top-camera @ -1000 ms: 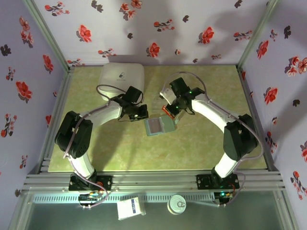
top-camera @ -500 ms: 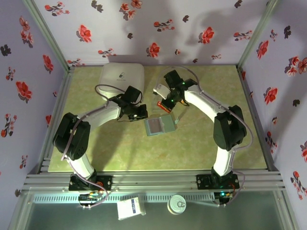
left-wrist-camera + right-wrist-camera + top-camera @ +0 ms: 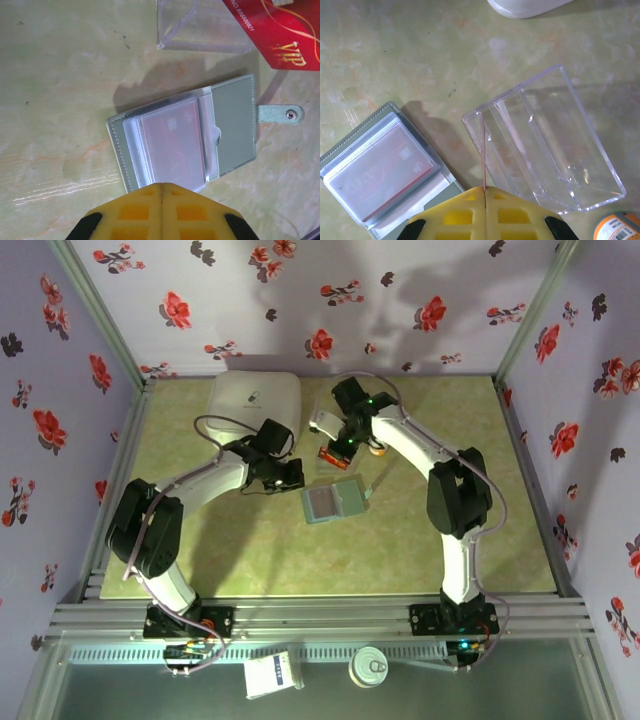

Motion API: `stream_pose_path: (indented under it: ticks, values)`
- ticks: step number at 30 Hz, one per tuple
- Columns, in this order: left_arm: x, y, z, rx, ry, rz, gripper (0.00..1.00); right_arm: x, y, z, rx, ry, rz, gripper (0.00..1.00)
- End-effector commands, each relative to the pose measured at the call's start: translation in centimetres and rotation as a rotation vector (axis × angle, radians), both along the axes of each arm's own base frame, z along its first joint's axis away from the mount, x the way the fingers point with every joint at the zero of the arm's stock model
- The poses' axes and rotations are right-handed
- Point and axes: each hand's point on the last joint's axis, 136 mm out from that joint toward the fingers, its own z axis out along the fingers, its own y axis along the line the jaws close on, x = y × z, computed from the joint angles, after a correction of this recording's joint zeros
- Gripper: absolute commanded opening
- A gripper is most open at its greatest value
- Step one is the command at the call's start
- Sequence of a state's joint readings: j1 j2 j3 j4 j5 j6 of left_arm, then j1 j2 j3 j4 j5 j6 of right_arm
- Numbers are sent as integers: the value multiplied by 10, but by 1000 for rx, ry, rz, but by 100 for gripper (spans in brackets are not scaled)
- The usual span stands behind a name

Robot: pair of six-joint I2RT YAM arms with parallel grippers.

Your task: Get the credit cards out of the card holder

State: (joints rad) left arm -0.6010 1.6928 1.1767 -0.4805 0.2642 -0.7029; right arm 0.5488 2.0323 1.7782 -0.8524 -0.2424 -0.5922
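The card holder (image 3: 335,502) lies open mid-table, grey-teal with clear sleeves and a snap tab (image 3: 281,114). A red credit card (image 3: 172,145) sits inside its sleeves. My left gripper (image 3: 161,185) is shut with nothing between its fingers, its tips over the holder's near edge. My right gripper (image 3: 484,189) is shut on another red credit card (image 3: 483,150), seen edge-on, hanging over the corner of a clear plastic box (image 3: 545,145). That card's VIP face (image 3: 280,35) shows in the left wrist view. In the top view the right gripper (image 3: 335,448) is just beyond the holder.
A white rounded box (image 3: 255,398) stands at the back left. An orange-capped bottle (image 3: 620,227) lies beside the clear box (image 3: 205,25). The floral walls close in the green mat (image 3: 250,560) on three sides.
My right gripper has carried the red card away from the holder, back and to the left, over the clear box. The left gripper and the holder have stayed put.
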Motion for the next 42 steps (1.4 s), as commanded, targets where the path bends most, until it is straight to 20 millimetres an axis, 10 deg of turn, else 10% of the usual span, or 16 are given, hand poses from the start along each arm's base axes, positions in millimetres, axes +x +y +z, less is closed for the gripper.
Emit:
stream_pose_path:
  ticks: [1, 32, 42]
  values:
    - [5, 9, 15, 17, -36, 0, 1, 0, -2, 2, -11, 17, 60, 0]
    - [10, 19, -2, 6, 2, 31, 1, 18, -17, -28, -107, 188, 244, 0]
    - [10, 18, 0, 1, 5, 31, 1, 27, -7, 12, -32, 90, 250, 0]
